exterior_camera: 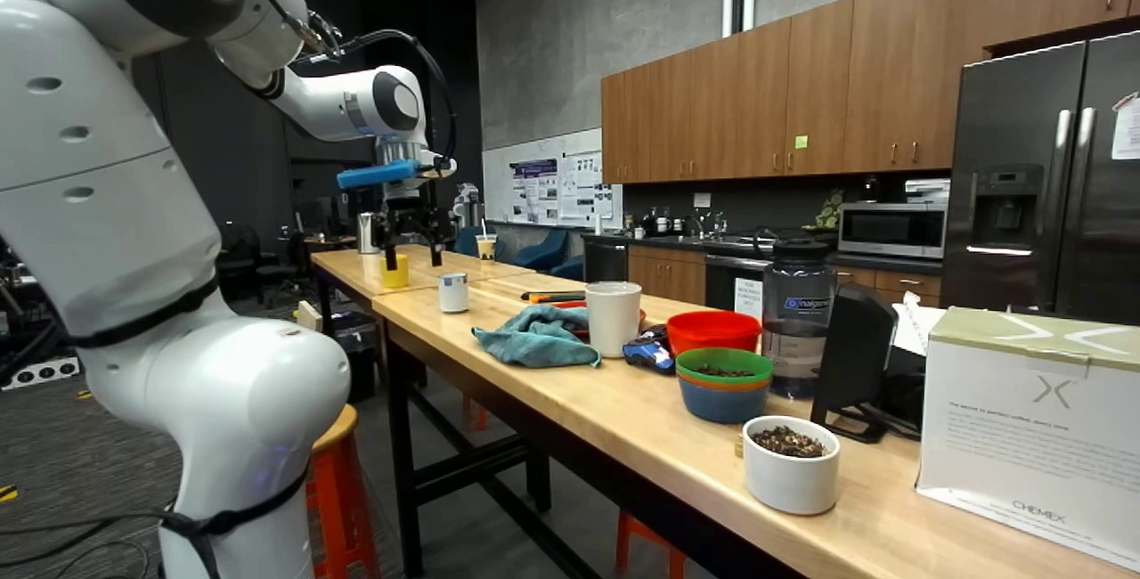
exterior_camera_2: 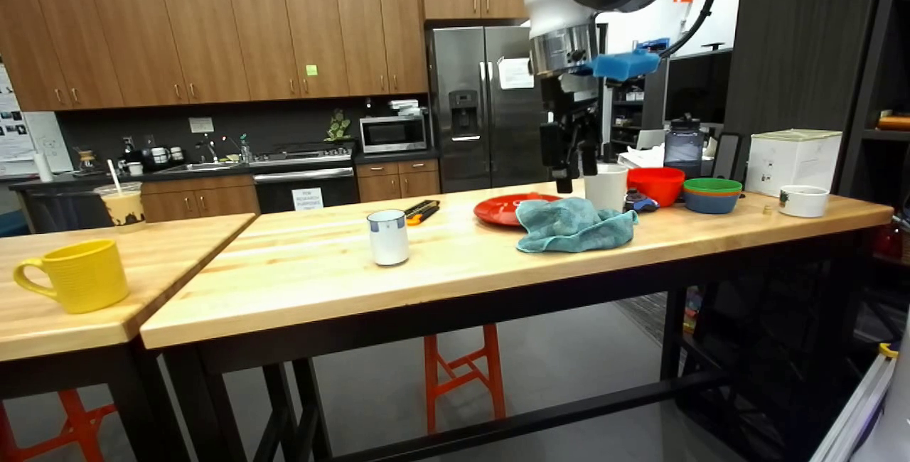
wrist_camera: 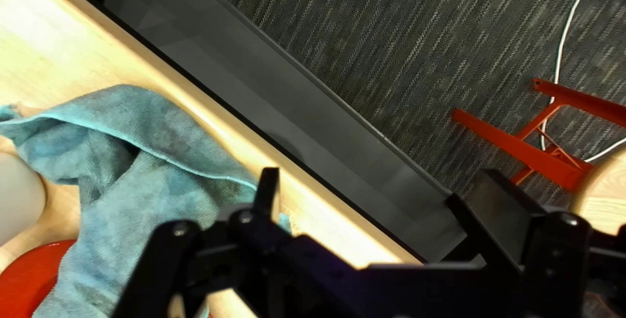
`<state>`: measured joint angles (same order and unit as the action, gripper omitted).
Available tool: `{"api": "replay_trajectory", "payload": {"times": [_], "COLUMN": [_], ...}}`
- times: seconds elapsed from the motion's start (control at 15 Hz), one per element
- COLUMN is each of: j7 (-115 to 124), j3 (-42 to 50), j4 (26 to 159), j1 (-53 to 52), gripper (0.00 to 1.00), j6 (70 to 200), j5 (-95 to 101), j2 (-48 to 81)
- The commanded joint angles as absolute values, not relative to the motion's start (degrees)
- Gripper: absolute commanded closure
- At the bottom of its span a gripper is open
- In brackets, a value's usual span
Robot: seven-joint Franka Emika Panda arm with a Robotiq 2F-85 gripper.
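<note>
Table (exterior_camera_2: pixel 306 263), pale wooden top. Clock positions as seen in an exterior view, centred on the teal cloth (exterior_camera_2: pixel 571 227) — crumpled, partly over the red plate (exterior_camera_2: pixel 496 211).
9 o'clock: small cup (exterior_camera_2: pixel 389 240), upright; orange tool (exterior_camera_2: pixel 423 215).
1 o'clock: tall cup (exterior_camera_2: pixel 606 192).
2 o'clock: red bowl (exterior_camera_2: pixel 657 188), water bottle (exterior_camera_2: pixel 682 153).
3 o'clock: stacked bowls (exterior_camera_2: pixel 712 200), then white bowl (exterior_camera_2: pixel 805 204) — white box (exterior_camera_2: pixel 795 163) beyond.

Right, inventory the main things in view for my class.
tables: two, pale-topped, adjoining
cloth: one, teal, near table edge
plate: one, red, partly hidden by cloth
tall cup: one, white, beside cloth
small cup: one, white-blue, same table
mug: one, yellow, adjoining table
drink: one, tan, adjoining table
bowls: four visible, red, green, orange, blue, near bottle
bottle: one, grey, behind bowls
ramekin: one, white, near box
box: one, white, table end
fridge: one, grey, background
arm: one, white, beside tables
fingers: two, black, arm's end
</note>
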<state>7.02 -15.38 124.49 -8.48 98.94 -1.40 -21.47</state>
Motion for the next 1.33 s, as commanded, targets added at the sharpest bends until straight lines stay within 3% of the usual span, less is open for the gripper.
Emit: {"api": "replay_trajectory", "payload": {"times": [0.0, 1.27], "j7": [5.8, -36.43], "j3": [-14.5, -5.1], "j4": [124.05, 124.87], "j1": [-9.45, -14.04], "gripper": [0.0, 0.0], "j6": [100.25, 114.82], "j5": [-0.28, -5.58], "j2": [-20.82, -19.76]}}
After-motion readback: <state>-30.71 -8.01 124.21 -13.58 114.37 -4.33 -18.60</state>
